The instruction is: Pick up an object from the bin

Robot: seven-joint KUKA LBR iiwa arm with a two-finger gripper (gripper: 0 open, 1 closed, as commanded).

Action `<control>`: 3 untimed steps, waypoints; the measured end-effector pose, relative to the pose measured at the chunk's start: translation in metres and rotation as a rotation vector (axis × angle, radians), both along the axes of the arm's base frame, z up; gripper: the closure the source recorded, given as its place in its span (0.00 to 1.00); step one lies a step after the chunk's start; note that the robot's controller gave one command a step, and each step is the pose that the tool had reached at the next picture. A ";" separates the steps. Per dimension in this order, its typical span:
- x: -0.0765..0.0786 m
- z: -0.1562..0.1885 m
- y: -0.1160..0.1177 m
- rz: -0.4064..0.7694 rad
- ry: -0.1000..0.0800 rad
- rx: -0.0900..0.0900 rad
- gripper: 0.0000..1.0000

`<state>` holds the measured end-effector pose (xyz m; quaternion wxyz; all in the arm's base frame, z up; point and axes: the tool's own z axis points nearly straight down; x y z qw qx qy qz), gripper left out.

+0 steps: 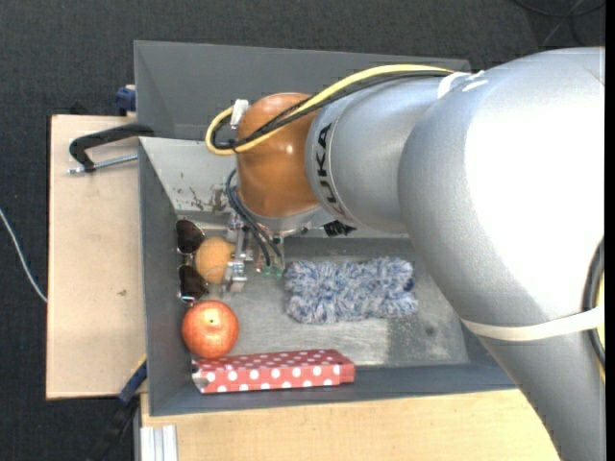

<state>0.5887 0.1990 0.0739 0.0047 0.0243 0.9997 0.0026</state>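
My gripper point(244, 260) hangs low in the bin's left half, under the arm's orange cover. Just to its left, touching or nearly touching it, lies a tan-orange ball point(212, 256). The ball rests on a pair of dark sunglasses point(188, 235) by the left wall, with one lens above it and one below. A red apple point(209, 328) lies a little below the gripper, near the front left corner. To the gripper's right, close by, a fuzzy blue-and-white cloth point(351, 289) is spread on the floor.
A long red box with white dots point(274, 371) lies along the bin's front wall. The thick grey arm covers the bin's right and rear parts. Bare floor shows between the apple and the cloth.
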 end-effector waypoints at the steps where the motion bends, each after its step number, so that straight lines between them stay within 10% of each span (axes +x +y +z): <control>1: 0.000 0.044 -0.005 0.012 0.012 -0.005 1.00; 3: 0.003 0.150 -0.005 0.003 0.008 -0.004 1.00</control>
